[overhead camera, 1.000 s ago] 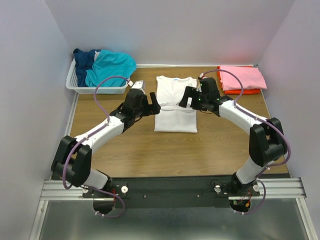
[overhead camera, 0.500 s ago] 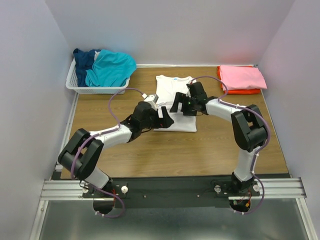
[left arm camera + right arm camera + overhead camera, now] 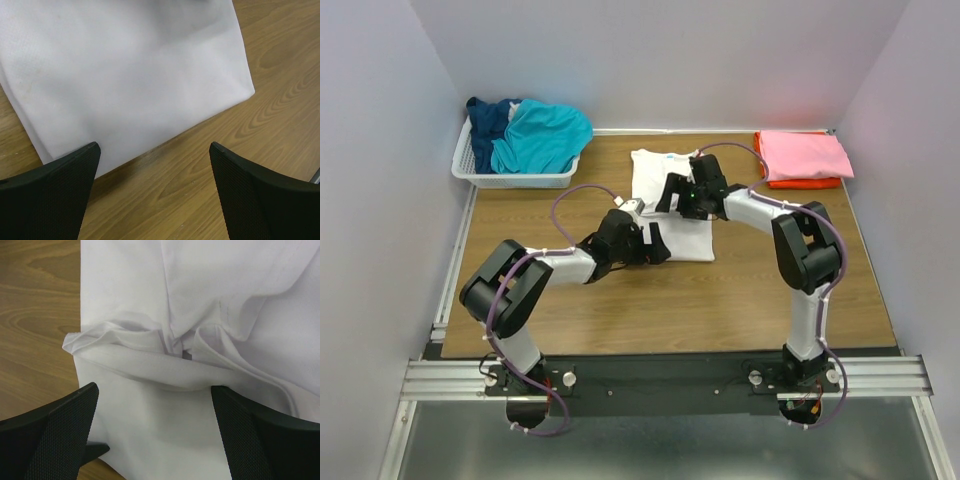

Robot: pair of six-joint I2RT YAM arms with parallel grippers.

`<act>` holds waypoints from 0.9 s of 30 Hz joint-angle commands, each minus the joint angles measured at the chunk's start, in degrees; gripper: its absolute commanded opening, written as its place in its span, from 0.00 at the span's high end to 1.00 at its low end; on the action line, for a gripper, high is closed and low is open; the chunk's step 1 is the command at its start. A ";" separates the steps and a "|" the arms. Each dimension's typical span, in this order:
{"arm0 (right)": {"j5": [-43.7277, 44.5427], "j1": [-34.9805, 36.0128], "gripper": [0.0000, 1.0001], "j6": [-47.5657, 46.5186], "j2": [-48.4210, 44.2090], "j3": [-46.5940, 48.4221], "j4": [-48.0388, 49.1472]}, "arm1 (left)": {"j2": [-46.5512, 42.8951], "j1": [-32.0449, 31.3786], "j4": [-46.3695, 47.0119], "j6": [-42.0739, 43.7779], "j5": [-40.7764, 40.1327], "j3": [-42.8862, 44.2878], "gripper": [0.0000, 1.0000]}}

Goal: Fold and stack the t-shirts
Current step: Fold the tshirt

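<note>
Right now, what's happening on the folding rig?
Both arms are at the white t-shirt, half folded mid-table. The left end effector sits open at its near edge; the right end effector hangs open over the bunched fold higher up. Neither grips cloth. A pink t-shirt lies folded on an orange t-shirt at the far right; a teal t-shirt and a navy t-shirt sit unfolded in the basket, far left.

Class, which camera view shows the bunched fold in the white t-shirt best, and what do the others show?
Right wrist view: the bunched fold fills it, close up. The left wrist view shows only a smooth corner of the white t-shirt; the top view shows it small and partly covered.
</note>
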 commanded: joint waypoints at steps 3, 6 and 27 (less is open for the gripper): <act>6.08 0.08 0.00 -1.11 3.63 6.18 0.65 | 1.67 -0.05 -1.53 1.24 -0.86 -1.05 0.02; 7.41 -0.09 0.00 -1.64 4.86 9.36 0.65 | 1.75 0.04 -1.71 1.24 -0.86 -1.50 0.02; 17.25 -1.15 0.00 -0.68 -26.65 -17.39 0.48 | -17.39 0.30 -14.79 2.21 -14.37 2.99 0.02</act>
